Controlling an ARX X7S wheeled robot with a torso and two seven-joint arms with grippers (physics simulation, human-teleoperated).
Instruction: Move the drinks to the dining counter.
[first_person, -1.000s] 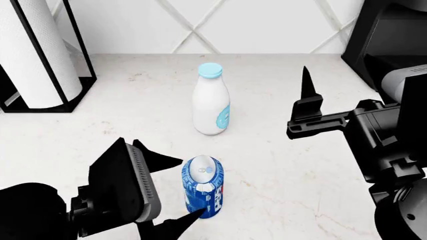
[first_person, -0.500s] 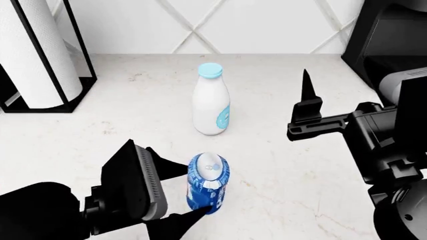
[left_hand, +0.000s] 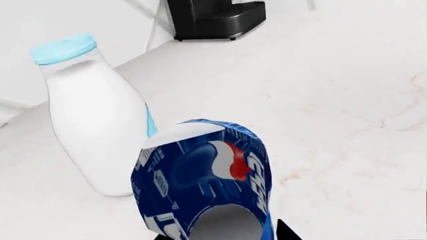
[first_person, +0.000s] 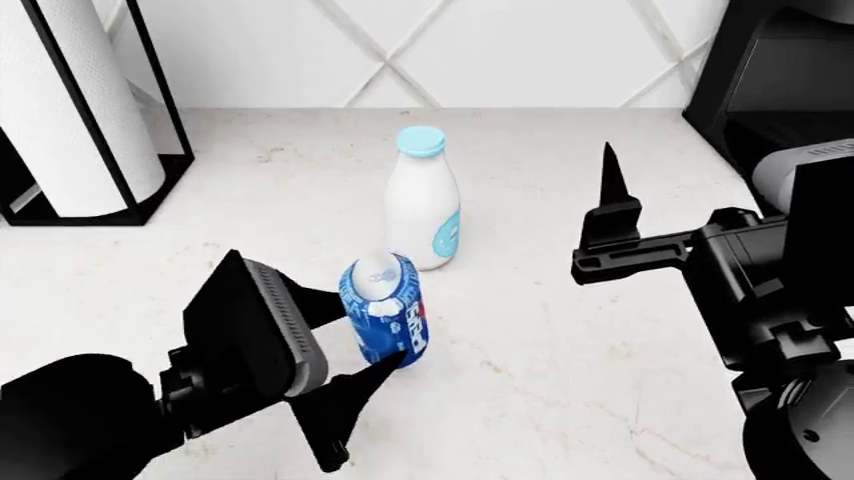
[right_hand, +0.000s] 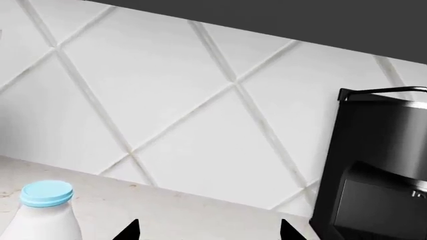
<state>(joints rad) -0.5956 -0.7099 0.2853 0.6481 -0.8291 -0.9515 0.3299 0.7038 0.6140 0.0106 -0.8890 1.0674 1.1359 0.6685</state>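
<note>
Pepsi can (first_person: 384, 310) tilts above the marbled table (first_person: 574, 350), milk bottle (first_person: 422, 200) behind. Left fingers (first_person: 350, 345) clench it. Right fingers (first_person: 610, 215) stand spread, empty.

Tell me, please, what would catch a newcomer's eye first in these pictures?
Most striking is the blue Pepsi can, tilted between the fingers of the left gripper near the front of the marble counter. Just behind it stands the upright white milk bottle with its light-blue cap. The right gripper hangs open to the bottle's right, holding nothing.
</note>
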